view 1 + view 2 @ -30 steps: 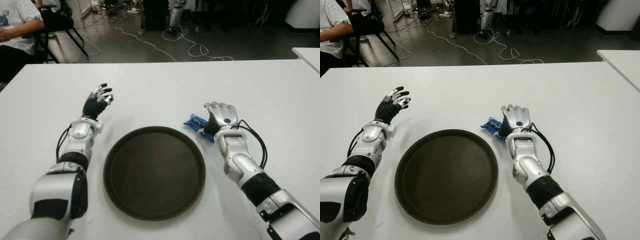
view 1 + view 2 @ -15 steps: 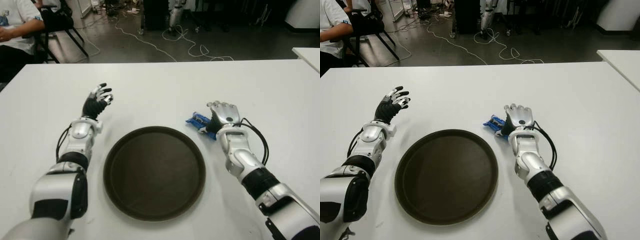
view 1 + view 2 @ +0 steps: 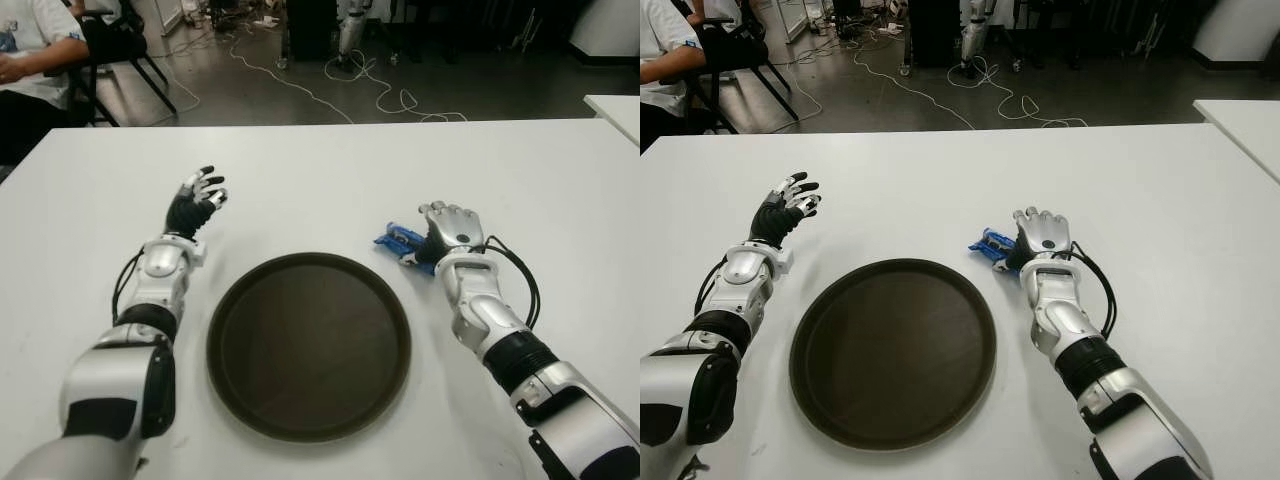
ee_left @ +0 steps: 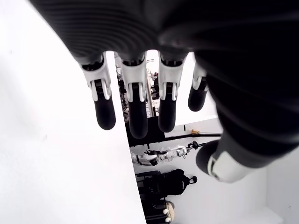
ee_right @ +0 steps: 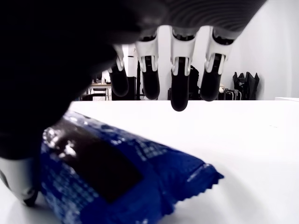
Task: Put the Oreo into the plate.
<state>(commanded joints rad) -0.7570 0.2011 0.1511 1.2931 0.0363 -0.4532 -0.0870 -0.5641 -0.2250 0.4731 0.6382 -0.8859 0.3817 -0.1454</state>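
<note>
The Oreo [image 3: 398, 241] is a small blue packet lying on the white table [image 3: 320, 180], just past the right rim of the round dark plate [image 3: 300, 340]. My right hand [image 3: 452, 226] sits directly to the right of the packet. In the right wrist view its fingers [image 5: 180, 79] stretch out straight above the Oreo [image 5: 117, 172], and the thumb is low beside the packet's end, so the hand is open. My left hand [image 3: 198, 196] shows left of the plate, fingers spread and holding nothing.
A seated person [image 3: 30, 60] and a chair are at the back left beyond the table. Cables [image 3: 370, 90] lie on the floor behind. Another white table's corner [image 3: 615, 105] shows at the far right.
My right hand has crept a little forward and to the right, and the Oreo has shifted slightly with it. The left hand has stayed put.
</note>
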